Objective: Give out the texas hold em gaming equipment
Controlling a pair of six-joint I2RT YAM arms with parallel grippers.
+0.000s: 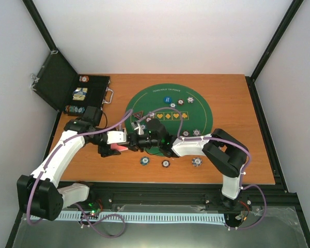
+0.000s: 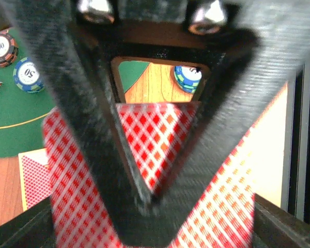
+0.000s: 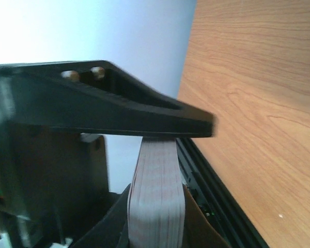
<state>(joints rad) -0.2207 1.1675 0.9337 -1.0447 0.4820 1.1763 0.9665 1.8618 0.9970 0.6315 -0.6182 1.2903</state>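
Note:
My right gripper is shut on a thick deck of playing cards, whose grey edges show between its jaws. My left gripper meets it over the green mat's near edge, its fingers wide open around a red-backed card. Another red-backed card lies face down at the mat's edge. Poker chips lie on the wood in front of the mat and on the mat. A blue button and a dark triangular marker sit on the mat.
The round green felt mat covers the table's middle. An open black case with chips and cards stands at the far left. The left wrist view shows a 100 chip and a 50 chip on the felt.

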